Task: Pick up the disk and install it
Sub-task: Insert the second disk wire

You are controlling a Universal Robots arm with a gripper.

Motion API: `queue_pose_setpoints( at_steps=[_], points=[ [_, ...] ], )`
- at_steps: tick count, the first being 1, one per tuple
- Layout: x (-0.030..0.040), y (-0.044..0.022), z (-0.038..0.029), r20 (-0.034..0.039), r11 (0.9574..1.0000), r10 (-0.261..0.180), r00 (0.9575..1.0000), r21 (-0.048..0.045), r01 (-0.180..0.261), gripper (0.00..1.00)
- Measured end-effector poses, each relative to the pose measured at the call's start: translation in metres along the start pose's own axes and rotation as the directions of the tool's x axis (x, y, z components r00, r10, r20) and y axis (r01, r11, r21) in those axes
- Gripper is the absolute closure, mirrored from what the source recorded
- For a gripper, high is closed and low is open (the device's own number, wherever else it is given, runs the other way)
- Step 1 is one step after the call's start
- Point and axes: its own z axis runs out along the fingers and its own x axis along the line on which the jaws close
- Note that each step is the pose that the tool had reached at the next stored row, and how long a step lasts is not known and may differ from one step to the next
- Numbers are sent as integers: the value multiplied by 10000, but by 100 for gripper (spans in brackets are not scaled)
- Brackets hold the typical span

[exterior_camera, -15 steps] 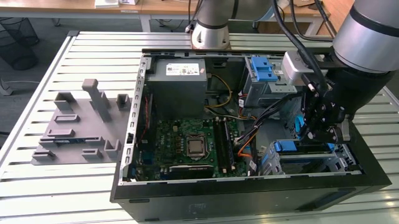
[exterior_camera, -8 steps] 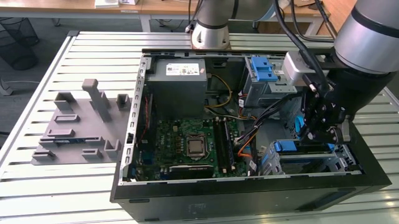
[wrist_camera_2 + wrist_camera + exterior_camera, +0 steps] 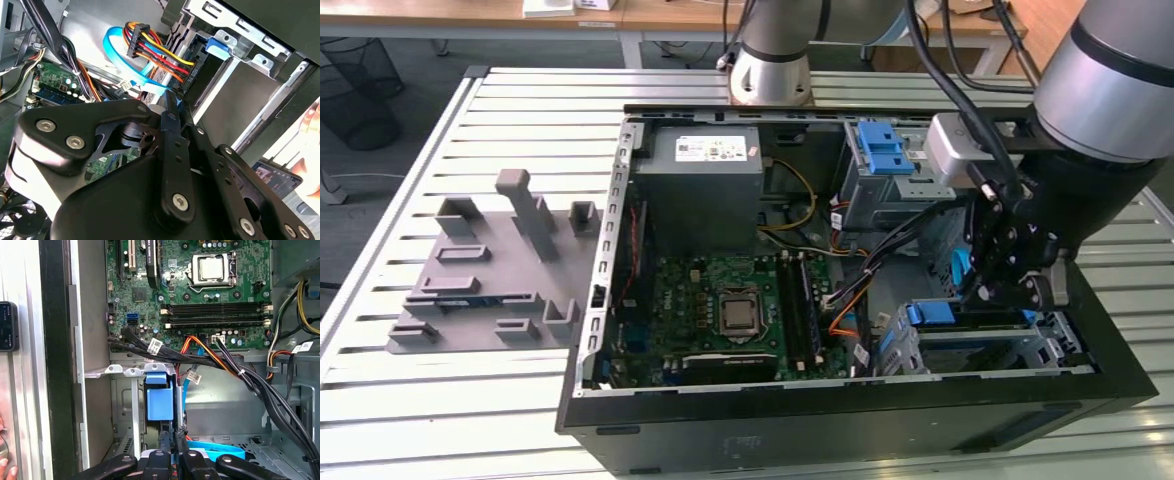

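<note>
We find the hand closed edge-on upon the disk above the drive cage. Nearby cables could snag during seating, in our judgement.

Even, bright daylight is falling across the slatted bench in the exterior view, glaring off its metal ribs. The open computer case is lying partly in shadow. In the second wrist view, the gripper linkage is looming sharp, close to the lens, while the background is mostly well exposed.
</note>
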Motion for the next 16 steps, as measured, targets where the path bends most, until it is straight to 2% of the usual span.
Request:
queue_pose_setpoints(
  at_steps=[16],
  points=[
    [7, -7, 52, 25, 10000, 1, 10000, -2, -1, 84]
  ],
)
